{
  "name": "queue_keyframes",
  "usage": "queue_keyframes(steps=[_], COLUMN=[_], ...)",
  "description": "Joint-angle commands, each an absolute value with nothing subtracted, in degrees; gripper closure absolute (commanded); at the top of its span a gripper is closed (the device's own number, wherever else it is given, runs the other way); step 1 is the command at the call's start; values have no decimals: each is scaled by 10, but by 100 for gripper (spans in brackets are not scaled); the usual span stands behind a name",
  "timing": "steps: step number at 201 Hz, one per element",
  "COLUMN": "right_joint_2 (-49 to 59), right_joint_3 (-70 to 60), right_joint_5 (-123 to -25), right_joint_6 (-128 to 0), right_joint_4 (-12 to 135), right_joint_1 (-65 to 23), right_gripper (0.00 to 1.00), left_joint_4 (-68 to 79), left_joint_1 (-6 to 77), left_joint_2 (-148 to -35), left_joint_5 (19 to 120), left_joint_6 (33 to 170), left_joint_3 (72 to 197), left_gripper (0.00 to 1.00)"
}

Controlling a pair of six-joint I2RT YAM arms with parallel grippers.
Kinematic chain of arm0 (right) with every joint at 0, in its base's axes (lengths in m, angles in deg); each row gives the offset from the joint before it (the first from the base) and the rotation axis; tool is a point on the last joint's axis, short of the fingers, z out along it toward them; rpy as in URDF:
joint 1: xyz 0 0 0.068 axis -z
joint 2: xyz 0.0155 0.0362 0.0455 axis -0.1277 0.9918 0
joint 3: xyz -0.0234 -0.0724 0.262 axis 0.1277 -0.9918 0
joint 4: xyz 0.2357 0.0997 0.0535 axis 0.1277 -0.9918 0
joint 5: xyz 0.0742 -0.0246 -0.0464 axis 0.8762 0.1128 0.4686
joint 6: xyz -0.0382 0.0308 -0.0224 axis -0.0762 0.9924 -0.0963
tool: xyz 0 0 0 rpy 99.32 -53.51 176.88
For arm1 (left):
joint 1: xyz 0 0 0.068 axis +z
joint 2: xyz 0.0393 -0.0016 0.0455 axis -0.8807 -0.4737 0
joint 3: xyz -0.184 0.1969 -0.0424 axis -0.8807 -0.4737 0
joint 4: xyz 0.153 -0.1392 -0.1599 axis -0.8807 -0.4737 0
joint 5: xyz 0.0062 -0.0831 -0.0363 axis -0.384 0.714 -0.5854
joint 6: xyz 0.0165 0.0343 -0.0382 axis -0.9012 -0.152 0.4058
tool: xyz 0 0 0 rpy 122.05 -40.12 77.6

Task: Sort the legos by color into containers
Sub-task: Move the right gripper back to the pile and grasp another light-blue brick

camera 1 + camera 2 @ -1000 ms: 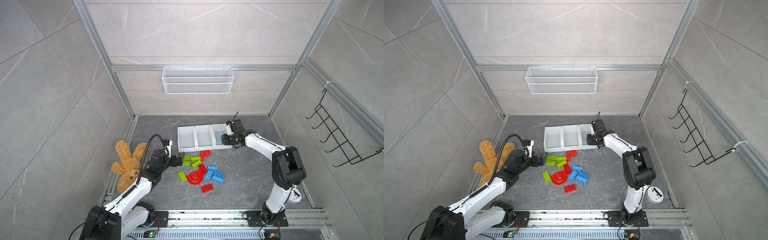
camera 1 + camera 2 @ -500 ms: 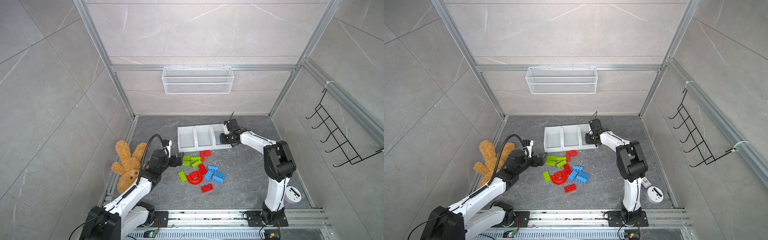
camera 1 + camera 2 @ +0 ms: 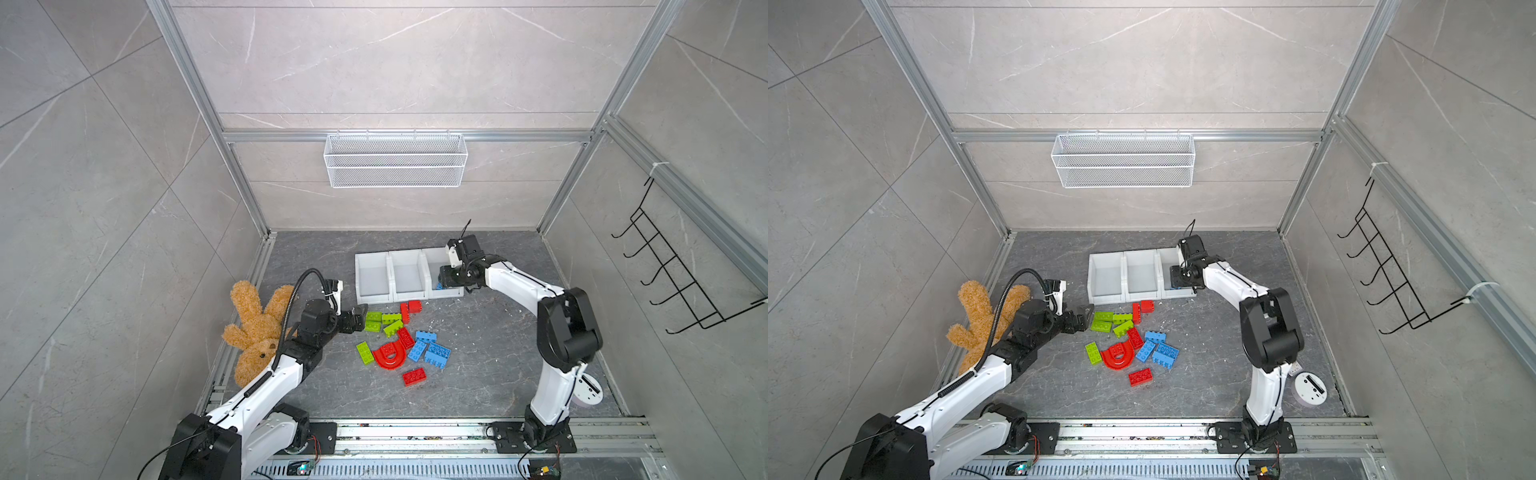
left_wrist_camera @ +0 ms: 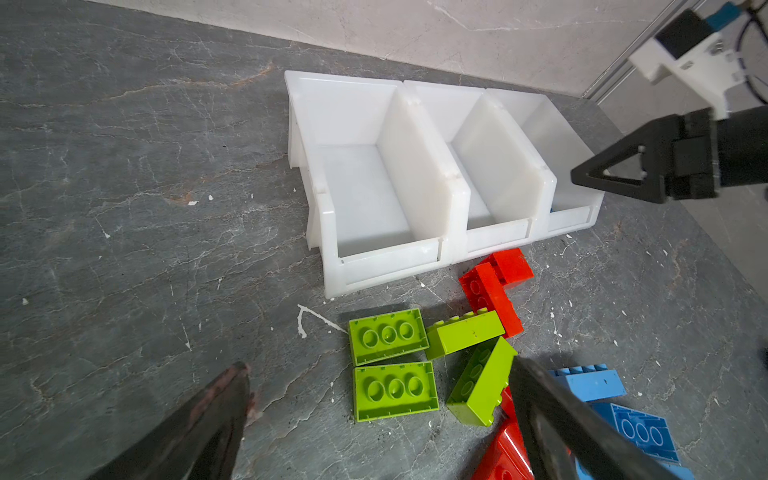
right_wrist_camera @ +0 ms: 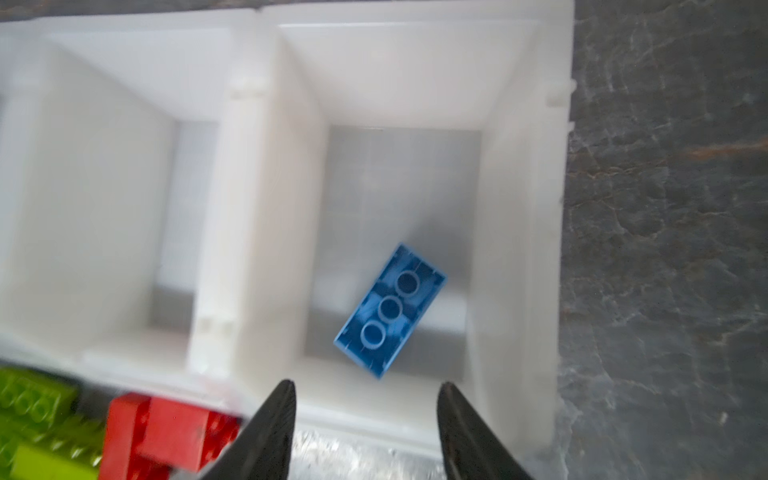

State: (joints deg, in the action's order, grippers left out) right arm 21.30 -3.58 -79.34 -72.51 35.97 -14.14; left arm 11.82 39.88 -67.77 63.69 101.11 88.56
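One blue brick point(image 5: 390, 311) inside the rightmost of the three joined white containers point(image 3: 390, 270), hollow side up on the bin floor and skewed to the walls, clear of the right end effector point(image 5: 366, 384) poised above that bin's front lip with jaws parted and nothing between them. Left end effector point(image 4: 378, 363) likewise released and empty, low over the tabletop point(image 4: 124, 187) beside a cluster of lime green bricks point(image 4: 388, 336). Other legos point(image 3: 413, 377) loose on the tabletop in front of the containers: red bricks point(image 3: 414, 306), red arch point(image 3: 390, 356), blue bricks point(image 3: 436, 355); brown plush toy point(image 3: 253, 328) at the left edge, well apart from the bricks.
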Motion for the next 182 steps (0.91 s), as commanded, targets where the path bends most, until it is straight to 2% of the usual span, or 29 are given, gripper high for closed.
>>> queue_keyframes(steps=[1,35,69,134,182], right_joint_2=[113,64,85,170,199], right_joint_3=[-93,-181,-200,-155,-155], right_joint_5=[-755,-716,-758,-818,-830], right_joint_6=[-772,-780,-798,-823,-808], right_joint_4=[320,302,288,268,306], right_joint_1=[-196,-265,-316,-347,-345], right_gripper=[38,37,36,34,34], left_joint_4=[129,128,127,124,124], left_joint_1=[400,400,400,400,400], left_joint_2=[-662,-655,-655,-653,-650], left_joint_5=[632,631,633,633,634], left_joint_6=[999,1000,1001,1001,1000], left_joint_3=[886,885,886,886,885], left_gripper=[0,0,0,0,0])
